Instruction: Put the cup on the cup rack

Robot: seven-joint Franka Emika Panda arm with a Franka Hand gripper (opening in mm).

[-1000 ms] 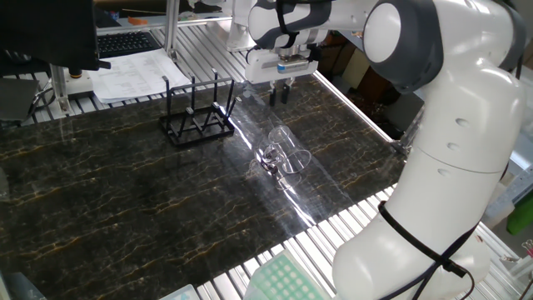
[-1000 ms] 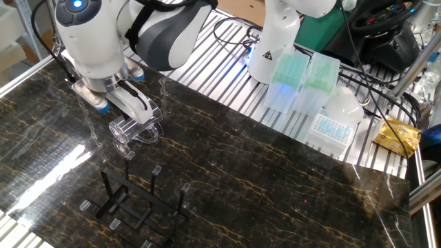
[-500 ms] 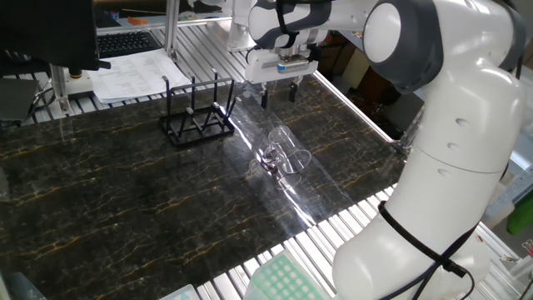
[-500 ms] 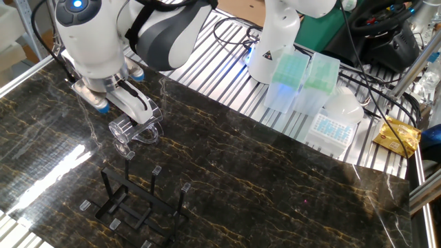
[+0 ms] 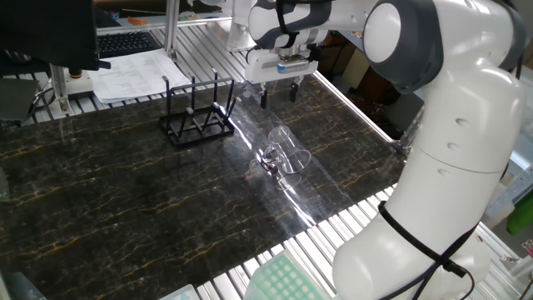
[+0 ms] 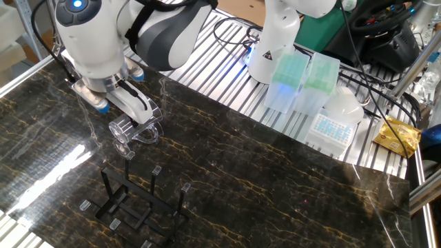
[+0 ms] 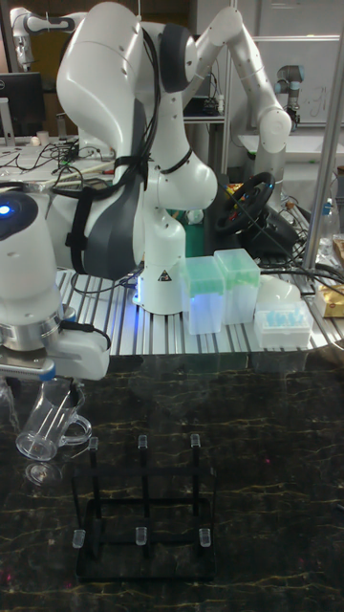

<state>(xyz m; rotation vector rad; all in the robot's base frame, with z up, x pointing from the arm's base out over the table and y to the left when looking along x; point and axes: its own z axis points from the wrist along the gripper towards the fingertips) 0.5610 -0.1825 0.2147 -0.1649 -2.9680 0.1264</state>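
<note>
Counting one cup, one cup rack, six pegs.

Bright overhead light, white glare streaks across the glossy dark table, sharp focus.

Clear cup on its side — black cup rack nearby, upright.
</note>
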